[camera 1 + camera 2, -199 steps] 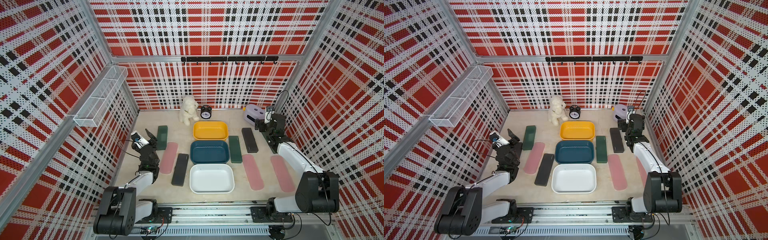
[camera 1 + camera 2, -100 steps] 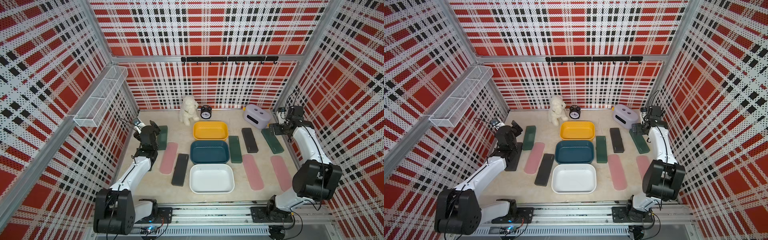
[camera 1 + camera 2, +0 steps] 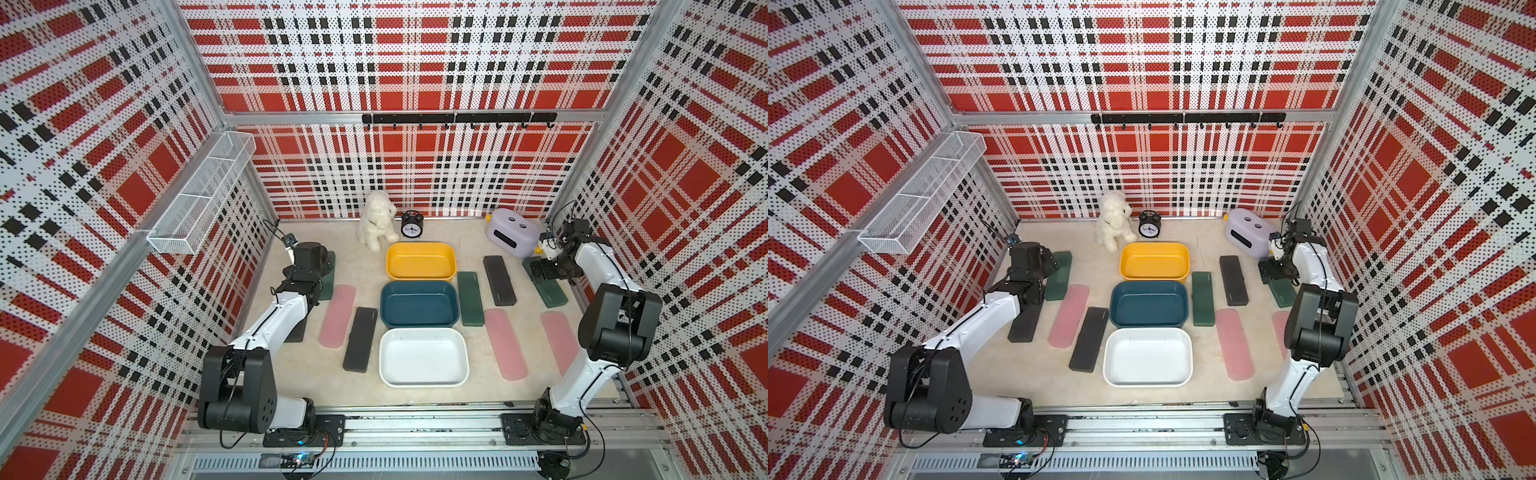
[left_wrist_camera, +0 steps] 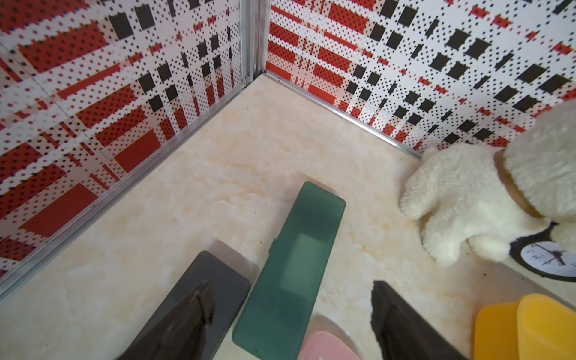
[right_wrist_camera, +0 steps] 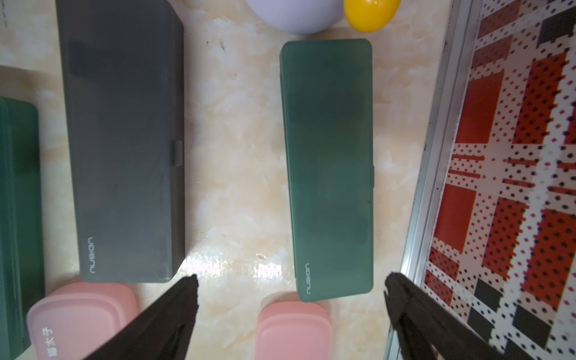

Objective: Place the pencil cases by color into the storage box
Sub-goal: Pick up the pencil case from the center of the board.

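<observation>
Right gripper (image 5: 291,279), spread wide, hangs above the right green case (image 5: 330,168) by the wall, jaws aligned to span its width. Left gripper (image 4: 290,286), also parted and empty, straddles the left green case (image 4: 293,274). Tubs (image 3: 419,284) stand empty in a central column. Nine cases lie flat on either side, probably so each arm can reach its own.

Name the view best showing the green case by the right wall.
Right wrist: the green case shows whole, close up. Both top views have it partly under the right arm; left wrist misses it.
</observation>
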`<action>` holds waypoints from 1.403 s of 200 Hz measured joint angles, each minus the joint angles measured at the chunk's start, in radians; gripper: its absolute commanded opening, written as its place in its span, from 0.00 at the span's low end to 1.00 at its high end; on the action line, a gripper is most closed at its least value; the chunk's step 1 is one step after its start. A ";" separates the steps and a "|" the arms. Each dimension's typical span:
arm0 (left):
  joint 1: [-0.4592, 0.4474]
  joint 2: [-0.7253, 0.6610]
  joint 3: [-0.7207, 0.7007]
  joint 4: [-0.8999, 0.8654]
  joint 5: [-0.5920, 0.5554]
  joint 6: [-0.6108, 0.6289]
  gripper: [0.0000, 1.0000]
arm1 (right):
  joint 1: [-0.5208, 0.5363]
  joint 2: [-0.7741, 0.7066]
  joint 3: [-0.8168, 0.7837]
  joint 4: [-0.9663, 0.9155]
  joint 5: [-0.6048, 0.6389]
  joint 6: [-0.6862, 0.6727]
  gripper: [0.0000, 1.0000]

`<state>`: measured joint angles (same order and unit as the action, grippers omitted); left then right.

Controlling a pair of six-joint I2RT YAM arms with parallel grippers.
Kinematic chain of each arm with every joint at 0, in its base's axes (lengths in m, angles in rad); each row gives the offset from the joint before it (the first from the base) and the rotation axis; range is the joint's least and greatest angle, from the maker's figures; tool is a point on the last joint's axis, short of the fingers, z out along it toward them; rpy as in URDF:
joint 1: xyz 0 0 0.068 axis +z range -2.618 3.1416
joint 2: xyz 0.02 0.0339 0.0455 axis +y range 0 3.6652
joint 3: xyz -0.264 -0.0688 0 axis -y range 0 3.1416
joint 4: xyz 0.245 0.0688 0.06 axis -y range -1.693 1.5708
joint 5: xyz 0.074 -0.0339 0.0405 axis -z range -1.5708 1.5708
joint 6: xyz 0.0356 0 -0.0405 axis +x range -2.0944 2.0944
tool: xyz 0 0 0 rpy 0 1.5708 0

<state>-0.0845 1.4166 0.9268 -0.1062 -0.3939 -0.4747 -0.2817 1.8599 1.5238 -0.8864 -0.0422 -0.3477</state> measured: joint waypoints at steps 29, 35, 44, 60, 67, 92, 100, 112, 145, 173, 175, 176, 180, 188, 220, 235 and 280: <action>-0.001 0.019 0.024 -0.015 0.014 -0.001 0.83 | -0.019 0.057 0.033 -0.001 -0.010 -0.007 1.00; -0.002 0.019 0.025 -0.016 0.014 -0.002 0.83 | -0.022 0.068 0.038 0.000 -0.011 -0.008 1.00; -0.002 0.019 0.026 -0.018 0.014 -0.004 0.83 | -0.026 0.082 0.043 0.000 -0.014 -0.010 1.00; -0.002 0.019 0.027 -0.021 0.013 -0.010 0.83 | -0.032 0.102 0.051 0.002 -0.022 -0.012 1.00; -0.002 0.019 0.027 -0.023 0.013 -0.012 0.83 | -0.034 0.111 0.054 0.003 -0.026 -0.013 1.00; -0.002 0.019 0.028 -0.025 0.010 -0.016 0.83 | -0.043 0.140 0.055 0.011 -0.030 -0.014 1.00; -0.002 0.019 0.028 -0.026 0.007 -0.017 0.83 | -0.045 0.147 0.055 0.016 -0.030 -0.014 1.00; -0.002 0.019 0.028 -0.027 0.002 -0.019 0.83 | -0.048 0.155 0.055 0.023 -0.029 -0.014 1.00; -0.002 0.018 0.028 -0.033 -0.009 -0.019 0.83 | -0.050 0.159 0.055 0.051 -0.027 -0.014 1.00; -0.002 0.013 0.028 -0.037 -0.016 -0.019 0.83 | -0.050 0.159 0.047 0.074 -0.021 -0.014 1.00; -0.002 0.013 0.028 -0.037 -0.017 -0.019 0.83 | -0.050 0.159 0.047 0.074 -0.021 -0.014 1.00; -0.002 0.013 0.028 -0.037 -0.017 -0.019 0.83 | -0.050 0.159 0.046 0.076 -0.021 -0.014 1.00; -0.002 0.011 0.028 -0.037 -0.018 -0.019 0.83 | -0.050 0.159 0.045 0.077 -0.019 -0.014 1.00; -0.002 0.010 0.028 -0.037 -0.019 -0.019 0.83 | -0.050 0.160 0.044 0.080 -0.017 -0.014 1.00; -0.002 0.003 0.028 -0.037 -0.026 -0.019 0.83 | -0.050 0.174 0.044 0.098 -0.016 -0.014 1.00; -0.002 0.000 0.028 -0.037 -0.029 -0.019 0.83 | -0.050 0.188 0.044 0.105 -0.017 -0.015 1.00; -0.002 -0.007 0.028 -0.037 -0.032 -0.019 0.83 | -0.050 0.227 0.044 0.115 -0.017 -0.016 1.00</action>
<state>-0.0864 1.4094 0.9546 -0.1436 -0.4263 -0.4938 -0.3321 2.0872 1.5677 -0.7712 -0.0589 -0.3634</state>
